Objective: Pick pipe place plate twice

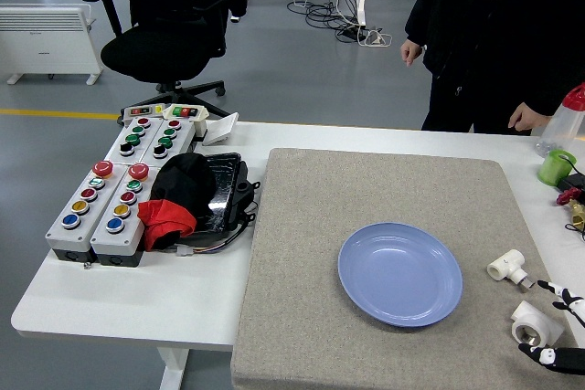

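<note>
Fingers [559, 295] of the robot's right hand [556, 326], black and white with black tips, spread open around a white plastic pipe elbow [536, 321] without gripping it; a second white pipe fitting [507, 267] lies just beyond, both right of the smooth round blue plate [399, 274] on the coarse grey felt mat [302, 317] covering the white surface [119, 299]

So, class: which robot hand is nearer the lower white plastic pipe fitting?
Right. The right hand sits beside the white plastic pipe fitting; the left hand is out of view.

One plate [399, 273], two pipes [505, 266] [537, 322] (both white).
</note>
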